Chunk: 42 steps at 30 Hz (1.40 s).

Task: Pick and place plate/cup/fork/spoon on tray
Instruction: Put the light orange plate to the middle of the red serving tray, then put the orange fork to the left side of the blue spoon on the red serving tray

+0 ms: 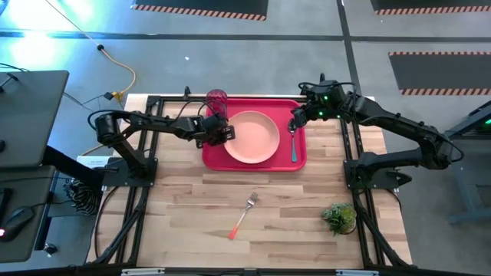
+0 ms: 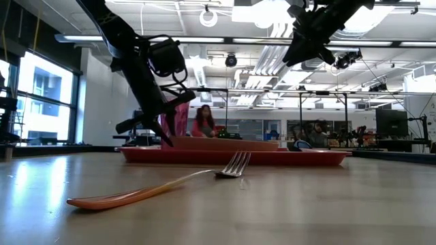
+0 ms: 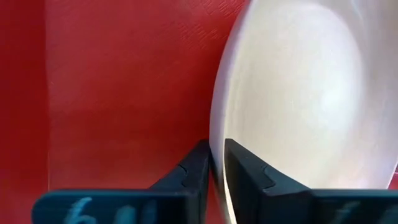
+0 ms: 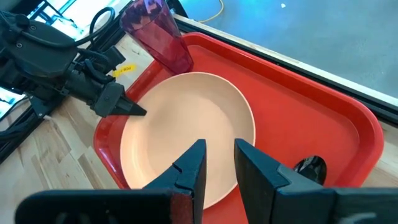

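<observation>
Counter (image 1: 184, 222) is carrying the tray (image 1: 299, 159) at 12 o'clock; plate (image 1: 253, 136) is lying in the tray's middle; cup (image 1: 217, 102) is standing in the tray's 10 o'clock corner; spoon (image 1: 292, 142) is lying along the tray's 3 o'clock edge; fork (image 1: 243, 216) is sitting on bare wood at 6 o'clock of the tray. Left gripper (image 1: 227, 133) fingers are releasing the plate's 9 o'clock rim; right gripper (image 1: 294, 123) is hovering over the spoon, fingers released, slightly apart.

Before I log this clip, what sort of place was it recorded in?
Probably an open robotics lab or workshop: the low view shows an exposed ceiling with strip lights and people seated at workstations, and the high view shows hazard-striped floor markings beyond the wooden table.
</observation>
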Each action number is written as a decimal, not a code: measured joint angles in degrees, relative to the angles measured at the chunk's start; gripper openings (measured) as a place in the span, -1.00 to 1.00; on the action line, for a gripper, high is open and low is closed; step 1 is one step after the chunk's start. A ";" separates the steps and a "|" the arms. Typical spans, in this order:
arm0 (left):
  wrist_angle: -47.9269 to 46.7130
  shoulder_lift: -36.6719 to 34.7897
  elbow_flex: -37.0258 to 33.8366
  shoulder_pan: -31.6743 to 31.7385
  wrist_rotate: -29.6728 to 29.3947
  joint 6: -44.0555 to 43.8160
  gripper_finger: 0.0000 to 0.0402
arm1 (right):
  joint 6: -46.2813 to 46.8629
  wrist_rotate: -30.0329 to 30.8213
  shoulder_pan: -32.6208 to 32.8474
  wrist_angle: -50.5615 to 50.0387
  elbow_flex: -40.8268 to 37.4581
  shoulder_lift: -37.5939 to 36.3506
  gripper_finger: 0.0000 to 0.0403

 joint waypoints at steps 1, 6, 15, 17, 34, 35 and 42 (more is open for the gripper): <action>0.10 0.01 0.00 0.00 0.00 0.01 -0.77 | -0.02 0.00 0.00 -0.07 0.00 0.00 -0.63; 1.31 0.01 0.00 0.00 -0.04 0.03 -0.68 | -0.03 -0.02 0.00 -0.87 0.00 0.00 -0.63; 1.23 -0.01 0.00 0.00 -0.24 1.96 -0.65 | -0.02 -0.09 0.00 -0.87 0.00 0.00 -0.63; 1.13 -0.18 0.00 0.00 -0.24 2.17 -0.65 | 0.00 -0.11 0.00 -0.85 0.00 0.00 -0.63; 0.90 -7.49 0.00 0.48 -1.44 6.21 -0.65 | 2.76 -1.19 0.00 -0.28 0.00 0.00 -0.63; 0.92 -8.12 0.00 0.46 -1.43 6.65 -0.65 | 2.86 -1.97 0.00 -0.24 0.00 0.00 -0.63; 2.53 -14.59 0.00 0.31 -0.88 14.64 -0.65 | 8.62 -7.55 2.56 -0.14 0.00 0.00 -0.63</action>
